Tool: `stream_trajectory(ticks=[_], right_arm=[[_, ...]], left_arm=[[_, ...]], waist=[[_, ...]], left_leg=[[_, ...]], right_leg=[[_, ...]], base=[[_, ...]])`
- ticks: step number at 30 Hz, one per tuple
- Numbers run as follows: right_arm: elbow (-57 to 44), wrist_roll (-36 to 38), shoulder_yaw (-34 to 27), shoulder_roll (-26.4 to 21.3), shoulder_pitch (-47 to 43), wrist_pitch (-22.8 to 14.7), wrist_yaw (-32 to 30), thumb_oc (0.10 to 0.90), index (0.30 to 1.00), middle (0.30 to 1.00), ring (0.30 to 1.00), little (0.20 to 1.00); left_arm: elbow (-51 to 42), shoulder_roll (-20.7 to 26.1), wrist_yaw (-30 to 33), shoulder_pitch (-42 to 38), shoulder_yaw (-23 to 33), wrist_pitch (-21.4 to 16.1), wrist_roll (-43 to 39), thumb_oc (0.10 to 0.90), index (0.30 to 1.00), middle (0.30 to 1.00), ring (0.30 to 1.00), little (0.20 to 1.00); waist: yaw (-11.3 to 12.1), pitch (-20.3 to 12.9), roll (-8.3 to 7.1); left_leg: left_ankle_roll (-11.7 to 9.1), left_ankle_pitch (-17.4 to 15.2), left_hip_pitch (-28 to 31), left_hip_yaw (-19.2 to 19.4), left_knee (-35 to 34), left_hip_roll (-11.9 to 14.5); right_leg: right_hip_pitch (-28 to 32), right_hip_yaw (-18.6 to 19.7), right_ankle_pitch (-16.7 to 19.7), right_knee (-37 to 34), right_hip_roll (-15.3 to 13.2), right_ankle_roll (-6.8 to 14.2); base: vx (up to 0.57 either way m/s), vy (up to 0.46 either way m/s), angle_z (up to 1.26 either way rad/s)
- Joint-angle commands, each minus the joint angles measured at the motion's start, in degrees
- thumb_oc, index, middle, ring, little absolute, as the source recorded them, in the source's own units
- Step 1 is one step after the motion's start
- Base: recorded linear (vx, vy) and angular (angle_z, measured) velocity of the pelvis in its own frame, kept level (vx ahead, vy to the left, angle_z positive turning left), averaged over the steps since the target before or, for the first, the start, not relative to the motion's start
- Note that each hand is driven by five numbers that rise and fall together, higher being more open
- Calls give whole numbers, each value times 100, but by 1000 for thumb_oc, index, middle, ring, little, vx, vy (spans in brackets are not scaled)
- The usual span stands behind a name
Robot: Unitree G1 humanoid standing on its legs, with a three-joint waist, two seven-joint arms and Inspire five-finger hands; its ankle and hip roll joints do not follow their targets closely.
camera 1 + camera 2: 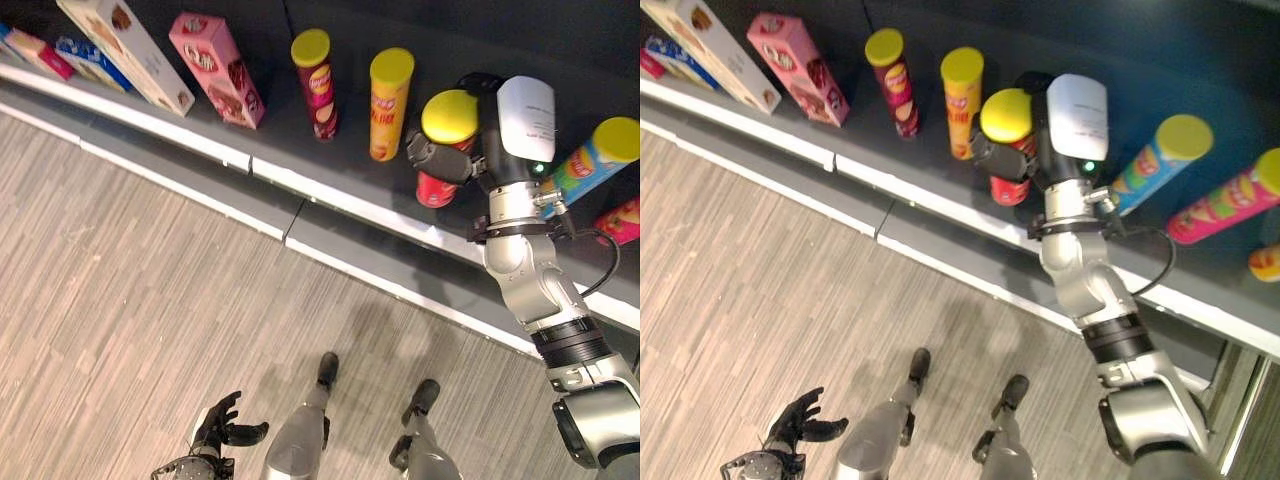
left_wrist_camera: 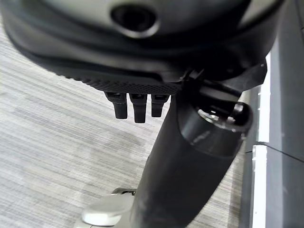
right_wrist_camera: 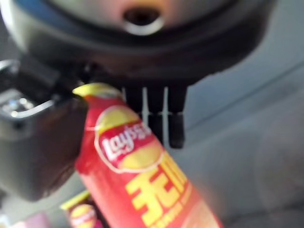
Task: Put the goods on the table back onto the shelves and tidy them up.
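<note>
The right hand point(image 1: 455, 155) gripped the red chip can point(image 3: 137, 175) near its yellow lid, thumb and fingers closed around it. The can was held in the air above the shelf point(image 1: 280, 130) near its front edge, beside the yellow can point(image 1: 389, 105). The left hand point(image 1: 222, 425) hung relaxed over the floor.

right robot hand point(image 1: 440, 155) raised, fingers curled in grasp, left robot hand point(image 1: 222, 424) low, relaxed

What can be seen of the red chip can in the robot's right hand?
The red chip can is a tall tube with a yellow lid and a yellow-and-red printed label, seemingly cardboard. The right hand is curled round its upper body, thumb on one side and fingers on the other. It is held up off the dark shelf, to the right of the yellow can, apart from it.
</note>
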Motion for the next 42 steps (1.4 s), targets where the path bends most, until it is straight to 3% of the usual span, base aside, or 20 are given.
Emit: stream_trajectory(ticks=[1, 20, 42], right_arm=[[-353, 7, -126, -359, -890, -143, -822, 400, 300, 300, 300, 300], [432, 333, -404, -806, -1230, 160, -1631, 400, 300, 300, 300, 300], [1206, 1041, -315, -593, -1314, 66, -1790, 400, 300, 300, 300, 300]], left_arm=[[-54, 616, 195, -187, -300, -341, -258, 800, 900, 900, 900, 900], [-250, 588, 320, -396, -518, -430, -302, 800, 900, 900, 900, 900], [-368, 590, 403, -430, -664, -458, -359, 800, 900, 900, 900, 900]], waist=[[16, -385, -220], [97, -284, -66], [98, -282, -18]], left_leg=[[-195, -315, -131, 217, 14, 28], [-218, -262, -517, 54, 14, -108], [-203, -277, -570, -23, 14, -153]], right_leg=[[438, 54, -455, 146, -585, 660], [273, -108, -416, 84, -685, 744], [274, -198, -435, 82, -702, 763]], base=[[-13, -13, 7], [6, -3, 6], [1, -1, 0]])
